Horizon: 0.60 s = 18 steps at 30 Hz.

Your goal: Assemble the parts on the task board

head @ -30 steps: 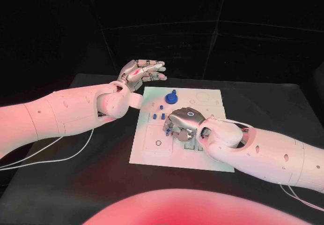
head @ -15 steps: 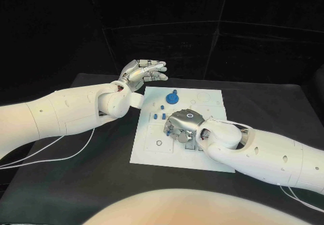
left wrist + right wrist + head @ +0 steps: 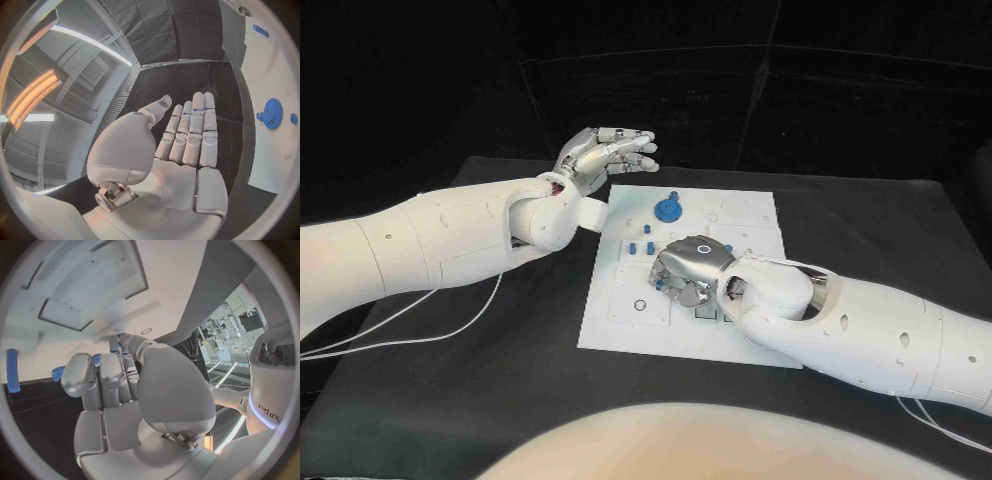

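We see the black table (image 3: 502,400) with the white task board (image 3: 733,215) lying flat at its middle. Both white arms reach in over it.

The left hand (image 3: 603,152) hangs raised above the table just off the board's far left corner. It holds nothing; in the left wrist view the palm lies flat and the fingers (image 3: 190,132) stretch out straight, side by side, with the thumb set a little apart.

The right hand (image 3: 687,268) is down over the middle of the board, back of the hand up, fingers curled under toward the surface. In the right wrist view the fingers (image 3: 103,377) bend together close to the thumb, and a bit of blue shows at their tips; we cannot tell whether they clamp a part or only touch the board.

The largest part, a blue gear (image 3: 668,209) with a short peg on top, stands on the far half of the board, apart from both hands. A few small blue pegs (image 3: 640,243) stand on the board just beside the right hand's far-left side. A small dark ring (image 3: 640,305) marks the board's near left area.
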Available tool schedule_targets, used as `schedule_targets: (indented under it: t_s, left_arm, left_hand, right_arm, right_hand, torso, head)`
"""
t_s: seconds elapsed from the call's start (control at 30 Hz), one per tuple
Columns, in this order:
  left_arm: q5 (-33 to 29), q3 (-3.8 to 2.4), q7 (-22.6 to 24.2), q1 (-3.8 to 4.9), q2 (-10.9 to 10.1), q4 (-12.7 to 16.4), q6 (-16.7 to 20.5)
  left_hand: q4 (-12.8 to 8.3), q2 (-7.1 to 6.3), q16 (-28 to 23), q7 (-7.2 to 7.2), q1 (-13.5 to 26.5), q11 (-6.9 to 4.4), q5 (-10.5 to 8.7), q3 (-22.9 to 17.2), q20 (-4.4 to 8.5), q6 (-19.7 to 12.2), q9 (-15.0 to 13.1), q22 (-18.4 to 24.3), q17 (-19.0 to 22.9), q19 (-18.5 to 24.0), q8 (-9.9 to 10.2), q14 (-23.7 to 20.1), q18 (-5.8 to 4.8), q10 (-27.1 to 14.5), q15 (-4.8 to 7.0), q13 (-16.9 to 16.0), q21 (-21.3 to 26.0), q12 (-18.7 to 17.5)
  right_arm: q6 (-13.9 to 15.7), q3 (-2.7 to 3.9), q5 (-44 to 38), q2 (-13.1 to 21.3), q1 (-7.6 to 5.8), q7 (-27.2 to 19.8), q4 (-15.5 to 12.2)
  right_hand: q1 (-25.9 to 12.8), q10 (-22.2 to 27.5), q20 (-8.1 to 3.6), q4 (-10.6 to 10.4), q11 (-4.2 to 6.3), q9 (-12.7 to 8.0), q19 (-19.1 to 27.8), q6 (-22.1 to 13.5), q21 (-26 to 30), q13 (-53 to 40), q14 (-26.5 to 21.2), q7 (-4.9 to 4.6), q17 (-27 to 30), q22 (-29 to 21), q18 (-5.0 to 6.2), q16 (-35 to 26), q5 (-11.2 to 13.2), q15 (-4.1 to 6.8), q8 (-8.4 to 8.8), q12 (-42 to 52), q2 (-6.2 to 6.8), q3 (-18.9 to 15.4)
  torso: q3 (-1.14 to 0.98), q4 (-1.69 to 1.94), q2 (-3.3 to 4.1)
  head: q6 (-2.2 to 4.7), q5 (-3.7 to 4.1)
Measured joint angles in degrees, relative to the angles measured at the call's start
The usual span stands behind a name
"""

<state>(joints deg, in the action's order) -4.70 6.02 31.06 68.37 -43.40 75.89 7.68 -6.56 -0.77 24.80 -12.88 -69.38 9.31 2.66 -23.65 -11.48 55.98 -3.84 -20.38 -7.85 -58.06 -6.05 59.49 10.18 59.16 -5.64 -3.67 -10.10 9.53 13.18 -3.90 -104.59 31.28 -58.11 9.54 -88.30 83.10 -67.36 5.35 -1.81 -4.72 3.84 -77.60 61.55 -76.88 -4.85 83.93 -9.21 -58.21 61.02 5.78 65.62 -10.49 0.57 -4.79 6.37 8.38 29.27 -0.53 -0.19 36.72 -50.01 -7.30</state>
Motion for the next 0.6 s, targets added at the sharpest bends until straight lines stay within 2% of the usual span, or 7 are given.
schedule_targets:
  t_s: [0.03, 0.1, 0.2, 0.3, 0.43, 0.6]
  left_arm:
    - [0.00, 0.00, -0.01, 0.00, 0.00, -0.02, -0.01]
    - [0.00, 0.00, -0.05, 0.00, 0.00, -0.03, -0.02]
    - [0.05, 0.00, -0.12, 0.00, -0.01, -0.04, -0.07]
    - [0.10, 0.00, -0.21, 0.00, -0.03, -0.04, -0.11]
    - [0.16, 0.00, -0.32, 0.00, -0.09, -0.09, -0.15]
    - [0.22, 0.00, -0.47, 0.00, -0.18, -0.11, -0.18]
  left_hand:
    - [0.00, 0.00, 0.00, -0.12, 0.00, 0.04, 0.00, 0.00, 0.00, -0.12, 0.00, 0.04, 0.00, 0.00, 0.00, 0.00, 0.00, -0.04, 0.00, 0.00, 0.24, 0.00]
    - [-0.16, 0.00, 0.00, -0.21, 0.00, 0.21, 0.00, 0.16, 0.00, -0.21, 0.00, 0.09, 0.03, 0.00, 0.00, 0.00, 0.00, -0.21, 0.00, 0.00, 0.30, 0.00]
    - [-0.16, 0.00, 0.00, -0.20, 0.00, 0.21, 0.00, 0.16, 0.00, -0.21, 0.00, 0.17, 0.07, 0.00, 0.00, 0.00, 0.00, -0.21, 0.00, 0.00, 0.30, 0.00]
    - [-0.16, 0.00, 0.00, -0.21, 0.00, 0.21, 0.00, 0.16, 0.00, -0.21, 0.00, 0.19, 0.06, 0.00, 0.00, 0.00, -0.01, -0.21, 0.00, 0.00, 0.30, 0.00]
    - [-0.48, -0.44, -0.40, 0.00, -0.44, 0.12, 0.00, 0.48, 0.00, -0.41, 0.00, 0.49, 0.20, 0.00, 0.00, 0.00, -0.01, -0.54, 0.00, 0.00, 0.30, 0.00]
    - [-0.48, -0.44, -0.40, 0.00, -0.44, 0.20, 0.00, 0.48, 0.00, -0.41, 0.00, 0.50, 0.21, 0.00, 0.00, 0.00, 0.00, -0.62, 0.00, 0.00, 0.30, 0.00]
  right_arm:
    - [-0.02, -0.05, 0.00, -0.02, 0.04, 0.04, 0.11]
    - [0.08, -0.05, -0.01, -0.01, 0.04, 0.07, 0.17]
    - [0.43, -0.16, 0.01, 0.09, 0.08, 0.10, 0.21]
    - [1.09, -0.20, 0.07, 0.46, 0.16, 0.11, 0.17]
    - [2.57, -0.21, 0.17, 1.50, 0.16, 0.11, -0.60]
    - [6.03, -0.21, 0.43, 4.21, 0.16, -0.07, -3.58]
  right_hand:
    - [-0.58, 1.44, 0.39, 0.09, -0.66, -0.17, 0.58, -2.46, 0.57, 0.38, 0.03, -0.82, 0.13, -1.03, -0.01, 0.00, 0.58, -0.61, 0.83, -0.61, 0.58, 0.09]
    - [-1.49, 2.94, 1.00, 0.15, -1.50, -0.29, 1.18, -6.12, 0.88, 0.51, 0.01, -1.31, 0.35, -1.96, 0.00, 0.00, 1.54, -1.20, 1.24, -0.80, 1.50, 0.15]
    - [-2.70, 6.75, 1.64, -0.30, -2.24, -0.27, 2.41, -9.73, 2.40, 1.19, 0.12, -1.76, 1.31, -4.55, 0.00, -0.56, 2.62, -1.70, 1.25, -1.61, 2.09, -0.65]
    - [-2.83, 9.19, 2.10, -0.18, -2.66, -0.13, 2.88, -10.34, 3.17, 1.23, -0.10, -2.13, 1.87, -5.97, 0.00, -0.78, 2.62, -1.91, 1.25, -1.84, 2.23, -1.37]
    - [-2.85, 9.96, 2.10, -0.03, -2.85, 0.01, 2.87, -10.34, 3.41, 1.07, -0.10, -2.13, 2.14, -6.53, 0.00, -0.78, 1.99, -1.91, 1.20, -1.48, 2.21, -1.94]
    - [-3.05, 9.17, 2.10, -0.04, -2.56, 0.37, 2.87, -8.72, 3.40, 0.74, -0.10, -2.24, 1.95, -5.72, 0.00, -0.78, 0.16, -1.91, 0.12, 0.85, 2.01, -1.94]
  torso:
    - [0.01, 0.00, -0.01]
    - [0.01, -0.01, 0.00]
    - [0.01, 0.00, -0.01]
    - [0.01, -0.01, -0.01]
    - [0.01, -0.01, -0.01]
    - [-0.01, -0.05, -0.05]
  head:
    - [0.00, 0.00]
    - [0.00, 0.00]
    - [0.00, 0.00]
    - [0.00, 0.00]
    - [0.00, 0.03]
    - [0.00, 0.23]
